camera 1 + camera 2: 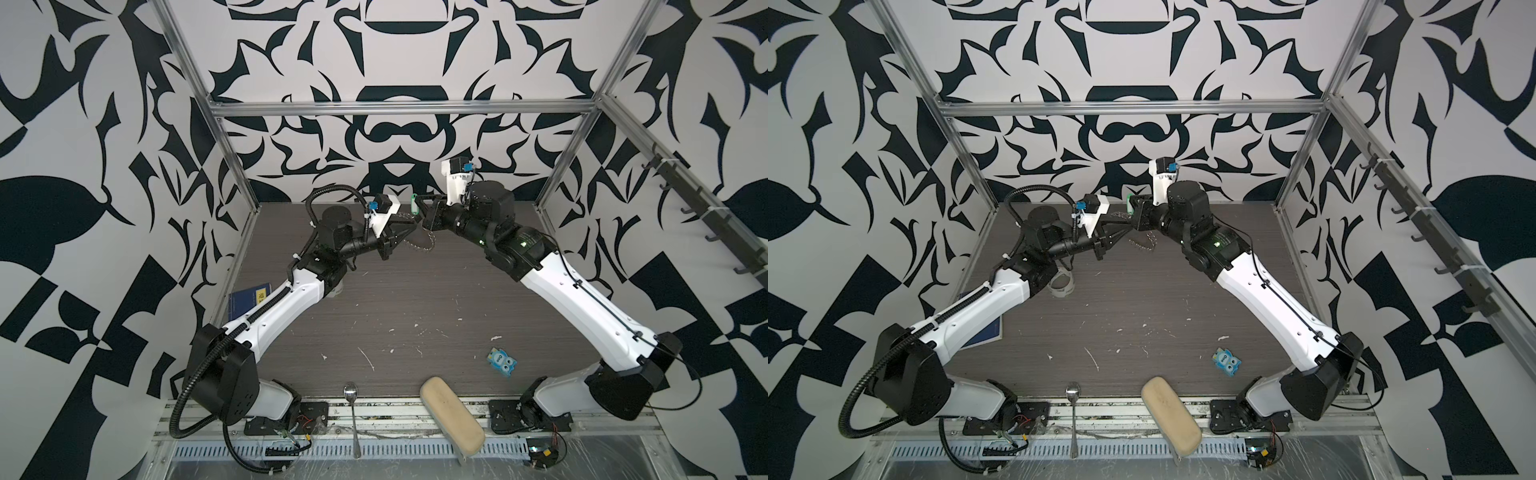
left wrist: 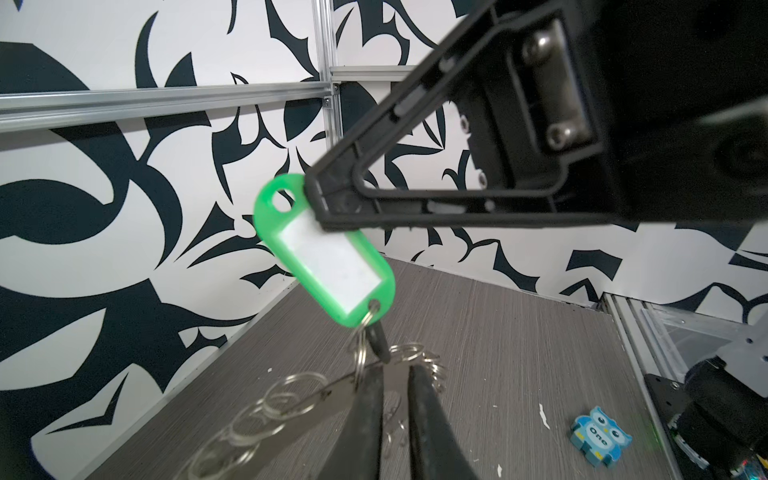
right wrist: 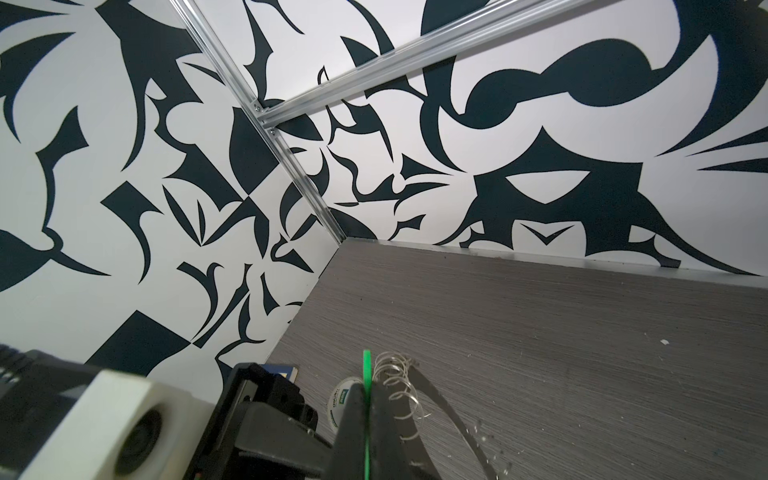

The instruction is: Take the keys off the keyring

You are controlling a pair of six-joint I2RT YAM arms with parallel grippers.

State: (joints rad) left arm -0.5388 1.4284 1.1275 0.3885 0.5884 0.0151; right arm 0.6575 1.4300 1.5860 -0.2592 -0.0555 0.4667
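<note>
Above the keyring (image 2: 274, 399), pinching the green key tag (image 2: 328, 253) in the right gripper (image 3: 366, 399), jaws clenched on the plastic at the end farthest from the keyring. Holding it up off the table (image 2: 519, 332), with the keyring dangling beneath by a small split ring (image 2: 360, 353) threaded through the tag's lower hole, beside a short dark key stub (image 2: 380, 345). Cannot tell whether the keyring's low end touches the table.

Just under that link, at the keyring's thin band, reaching in with the left gripper (image 2: 392, 376), jaws a narrow slit apart. Cannot tell whether pinching the band or merely straddling it.

Judging by this, mid-separation: tag secured, keyring not yet freed.

Next, probably: take a sure hold on the keyring right beside the split ring, then work the tag's link around and off the wire while drawing away from the keyring. Calls for fine alignment and a steady counter-hold on thin, springy, slippery metal, likely to swing or slide out. Risks dragging the whole keyring along instead of parting it.
</note>
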